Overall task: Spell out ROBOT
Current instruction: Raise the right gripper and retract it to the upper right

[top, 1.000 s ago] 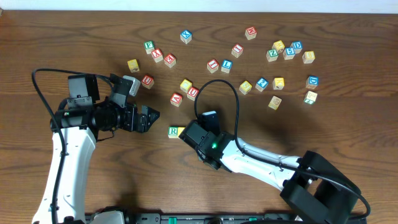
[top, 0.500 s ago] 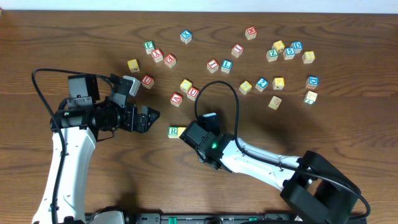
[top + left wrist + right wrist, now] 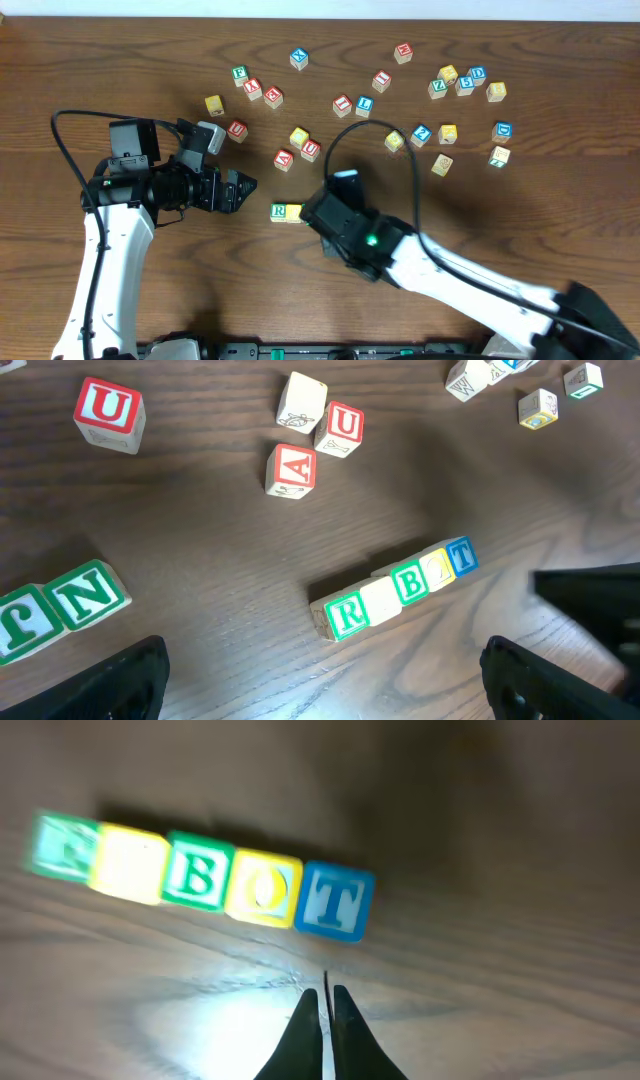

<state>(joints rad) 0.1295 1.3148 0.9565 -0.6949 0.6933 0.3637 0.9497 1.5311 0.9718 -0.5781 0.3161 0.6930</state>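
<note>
Here, the ROBOT row (image 3: 200, 880) lines the dark wood-grain bench (image 3: 480, 990). From overhead, the right fingers (image 3: 352, 1040) are pressed together at its three o'clock, and the left fingers (image 3: 125, 685) are spread wide.

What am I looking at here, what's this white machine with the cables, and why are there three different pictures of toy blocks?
It is a robot with two arms, a left arm and a right arm, at a wooden table. The wide picture comes from a camera above. The other two come from small cameras on each wrist. The left gripper is open and empty. The right gripper is shut on nothing, its tips just short of a row of letter cubes. The row reads green R, a yellow cube with a washed-out letter, green B, yellow O, blue T. Farther back lie scattered loose cubes.
</note>
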